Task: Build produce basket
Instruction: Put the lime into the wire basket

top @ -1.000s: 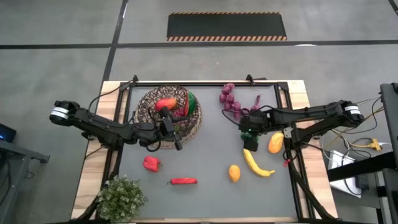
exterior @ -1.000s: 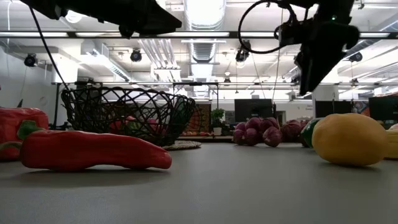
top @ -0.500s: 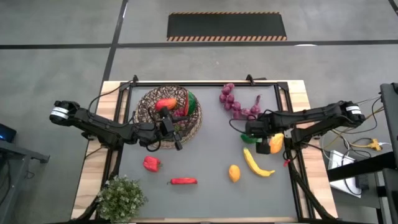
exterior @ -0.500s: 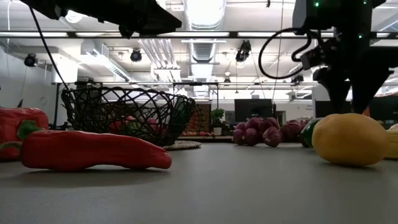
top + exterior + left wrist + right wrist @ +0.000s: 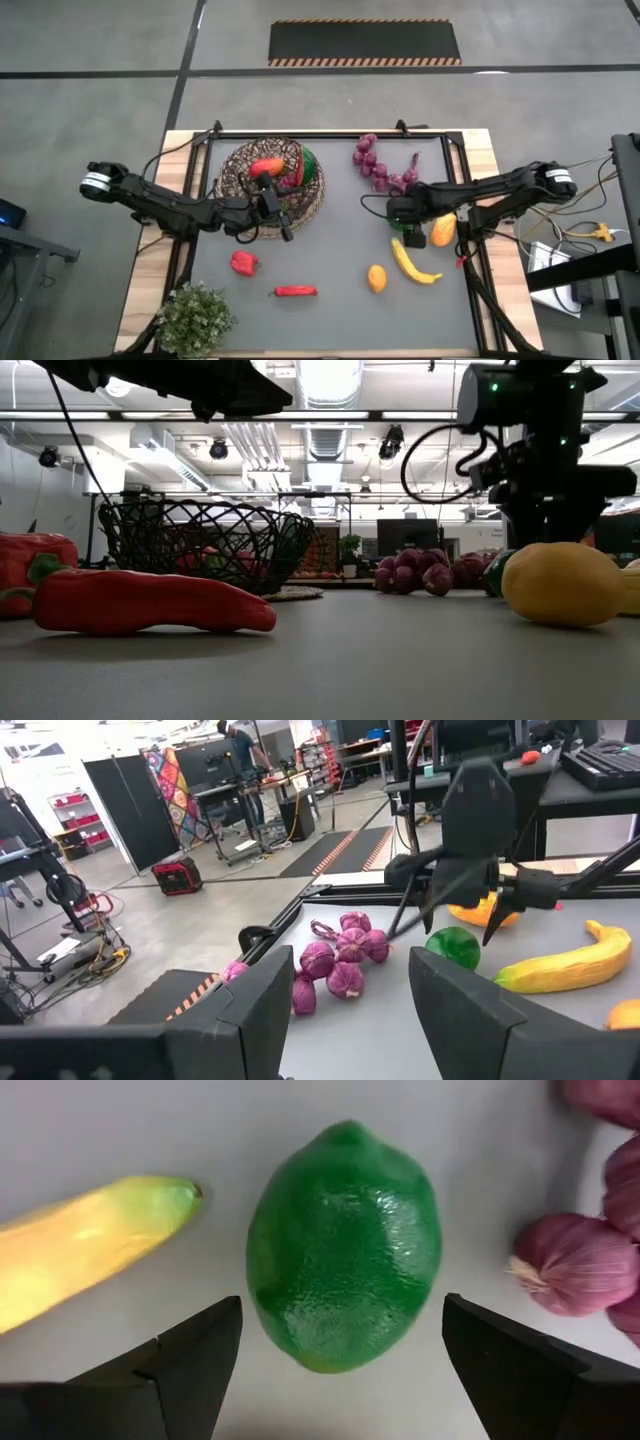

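1. Left arm (image 5: 160,202) is seen stretched high from the table's left edge toward the centre; the left gripper (image 5: 281,205) is held over the near rim of the basket (image 5: 240,165). Its fingers (image 5: 455,1010) are parted in the wrist view, with nothing between them.
2. The basket is placed at the table's far left; a red piece and a green piece are seen inside it.
3. Nearer the front edge, a red pepper (image 5: 242,263) and a red chili (image 5: 294,291) are laid on the grey mat (image 5: 330,300), beside a potted plant (image 5: 195,317) at the front left corner.
4. An orange fruit (image 5: 376,277) and a banana (image 5: 412,263) are laid right of centre; a string of purple onions lies toward the far edge.
5. Right arm (image 5: 500,190) is seen reaching in from the right edge, wrist pointed down. The right gripper (image 5: 335,1350) is spread wide directly above a green lime-like fruit (image 5: 343,1245), a finger on either side, no contact seen.
6. A yellow-orange fruit (image 5: 443,230) rests just beside that gripper.
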